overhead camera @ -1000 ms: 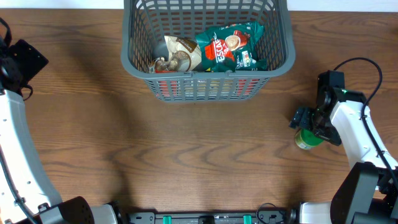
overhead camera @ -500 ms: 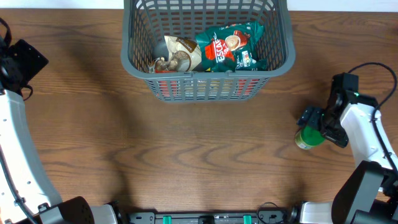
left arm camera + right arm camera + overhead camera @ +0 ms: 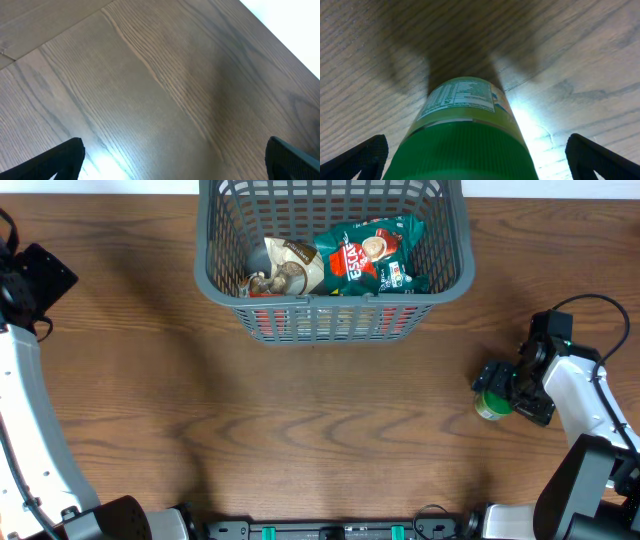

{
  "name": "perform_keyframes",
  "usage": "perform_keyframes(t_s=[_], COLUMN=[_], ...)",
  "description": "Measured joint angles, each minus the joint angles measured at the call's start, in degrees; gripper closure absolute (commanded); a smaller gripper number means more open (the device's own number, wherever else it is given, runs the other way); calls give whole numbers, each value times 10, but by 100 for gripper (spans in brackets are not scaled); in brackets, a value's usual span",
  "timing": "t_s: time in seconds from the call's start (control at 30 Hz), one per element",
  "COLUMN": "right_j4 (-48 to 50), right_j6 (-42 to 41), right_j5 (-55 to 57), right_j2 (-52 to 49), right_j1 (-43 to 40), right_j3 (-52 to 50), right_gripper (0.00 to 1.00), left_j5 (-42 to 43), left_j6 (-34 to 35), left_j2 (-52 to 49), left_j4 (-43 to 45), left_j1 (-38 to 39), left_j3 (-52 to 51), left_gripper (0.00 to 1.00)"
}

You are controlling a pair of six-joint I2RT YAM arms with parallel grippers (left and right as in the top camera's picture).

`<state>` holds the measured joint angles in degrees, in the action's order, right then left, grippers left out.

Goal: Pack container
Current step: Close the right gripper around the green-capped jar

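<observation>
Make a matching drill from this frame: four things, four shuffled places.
Things
1. container
2. green packet
3. green-capped bottle
4. left gripper

Places
A. between open fingers of the right gripper
B. inside the container
C. over bare table, far left
D. far middle of the table

Pairs: 1-D, 2-B, 3-A, 4-C

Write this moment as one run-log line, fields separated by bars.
right gripper: open, fingers either side of green bottle | left gripper: open, over table | basket: holds packets, bottle outside
</observation>
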<state>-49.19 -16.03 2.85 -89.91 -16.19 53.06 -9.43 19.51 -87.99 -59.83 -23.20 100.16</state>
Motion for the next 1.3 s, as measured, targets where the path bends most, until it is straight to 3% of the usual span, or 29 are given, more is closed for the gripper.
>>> perform_keyframes(t_s=[0.43, 0.63, 0.9, 1.03, 1.23, 1.3], right_j4=[15, 15, 15, 14, 15, 14], right_j6=[4, 9, 10, 13, 13, 14], right_j5=[-15, -17, -18, -18, -18, -18], right_j2=[0, 0, 0, 0, 0, 0], right_j1=[0, 0, 0, 0, 0, 0], right_j3=[-10, -10, -10, -10, -11, -10], right_gripper=[3, 15, 12, 20, 20, 25], left_j5=[0, 0, 0, 0, 0, 0], left_j6=[0, 0, 0, 0, 0, 0], left_j2=[0, 0, 0, 0, 0, 0], left_j4=[0, 0, 0, 0, 0, 0], left_j1=[0, 0, 0, 0, 0, 0], left_j3=[0, 0, 0, 0, 0, 0], left_gripper=[1, 1, 1, 1, 1, 1])
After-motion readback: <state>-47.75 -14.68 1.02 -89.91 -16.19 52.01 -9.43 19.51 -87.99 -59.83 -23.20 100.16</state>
